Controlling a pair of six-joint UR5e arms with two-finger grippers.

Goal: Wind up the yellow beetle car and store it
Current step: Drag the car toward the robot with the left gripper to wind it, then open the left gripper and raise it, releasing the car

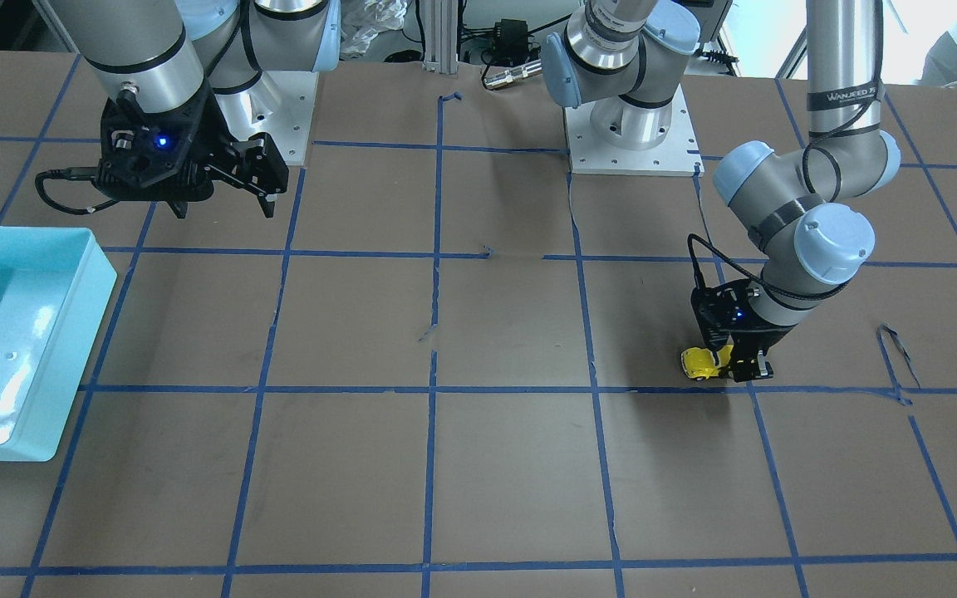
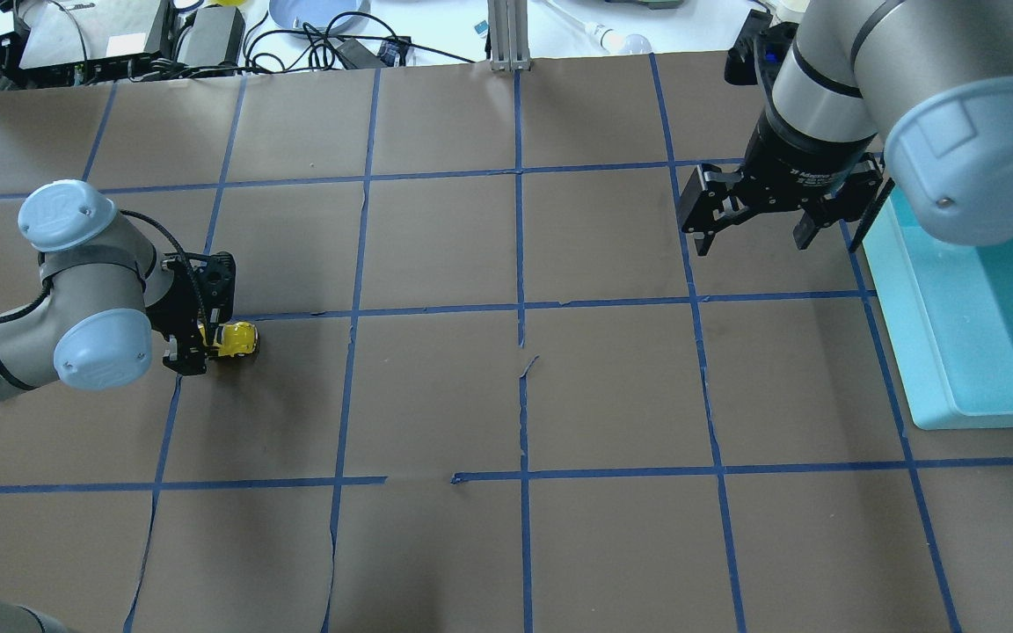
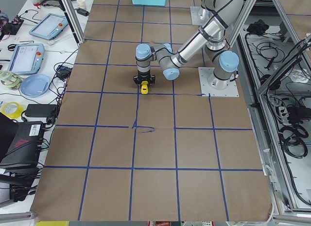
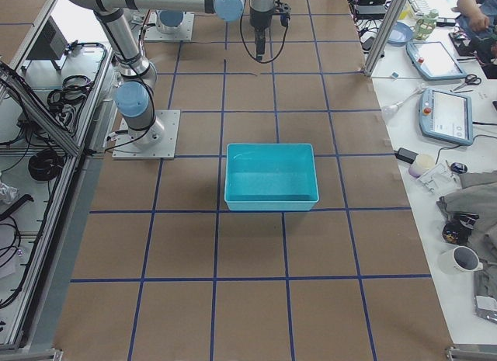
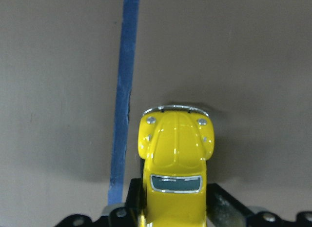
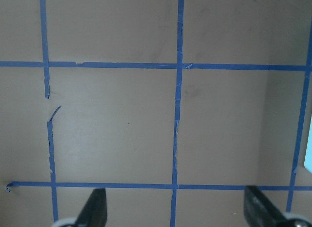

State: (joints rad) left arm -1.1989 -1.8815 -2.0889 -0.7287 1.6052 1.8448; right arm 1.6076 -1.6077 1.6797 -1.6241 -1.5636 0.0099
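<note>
The yellow beetle car (image 5: 175, 161) is a glossy toy with a chrome bumper and dark window. It sits low on the brown table, its rear between the jaws of my left gripper (image 2: 203, 338), which is shut on it. The car also shows in the overhead view (image 2: 234, 339), the front-facing view (image 1: 701, 362) and the left exterior view (image 3: 144, 87). My left gripper also shows in the front-facing view (image 1: 732, 359). My right gripper (image 2: 753, 224) is open and empty, held above the table beside the bin; its fingertips (image 6: 95, 207) show wide apart.
A light blue bin (image 2: 981, 325) stands at the table's right side, also in the front-facing view (image 1: 13, 332) and the right exterior view (image 4: 272, 176). Blue tape lines (image 2: 520, 308) grid the brown table. Cables and devices lie beyond the far edge.
</note>
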